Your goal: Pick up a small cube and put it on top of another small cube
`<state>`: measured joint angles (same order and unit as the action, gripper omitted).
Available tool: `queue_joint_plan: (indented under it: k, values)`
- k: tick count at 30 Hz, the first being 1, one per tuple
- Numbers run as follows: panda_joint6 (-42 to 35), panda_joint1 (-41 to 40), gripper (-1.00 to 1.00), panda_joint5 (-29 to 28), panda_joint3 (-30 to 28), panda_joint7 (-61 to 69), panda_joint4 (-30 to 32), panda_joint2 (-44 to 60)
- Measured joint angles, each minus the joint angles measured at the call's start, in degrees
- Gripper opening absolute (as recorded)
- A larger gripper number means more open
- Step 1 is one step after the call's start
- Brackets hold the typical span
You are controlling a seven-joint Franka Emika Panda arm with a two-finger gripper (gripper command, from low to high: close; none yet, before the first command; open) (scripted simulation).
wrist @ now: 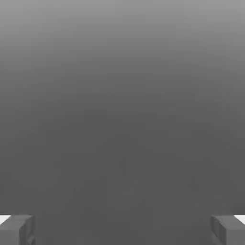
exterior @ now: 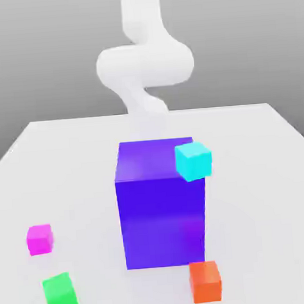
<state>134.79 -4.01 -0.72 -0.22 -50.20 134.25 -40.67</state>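
A small magenta-pink cube [exterior: 39,239] rests on the white table [exterior: 260,191] at the exterior view's left, well in front of the arm. The white arm [exterior: 144,65] curls up behind the big blue-purple block [exterior: 160,205]. In the hand view my gripper [wrist: 122,229] is open, its two grey fingertips [wrist: 16,229] spread wide apart. Nothing lies between them, and only plain grey lies beyond.
The tall blue-purple block stands mid-table between the arm and the near cubes. A cyan cube [exterior: 194,161] sits at the block's upper right corner. A green cube [exterior: 60,295] and an orange-red cube [exterior: 205,281] lie near the front edge.
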Motion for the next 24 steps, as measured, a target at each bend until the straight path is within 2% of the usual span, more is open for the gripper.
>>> queue_joint_plan:
  k: [8, 15, 20, 24]
  values:
    - [9.98, -12.11, 0.00, -2.47, -2.37, -14.43, 8.09, 17.03]
    - [18.51, -20.10, 0.00, -3.03, -7.14, -25.62, 15.01, 31.52]
    - [24.65, -26.05, 0.00, 0.94, -10.56, -30.48, 19.97, 42.00]
    - [30.35, -28.79, 0.00, 6.94, -8.97, -29.23, 21.08, 50.42]
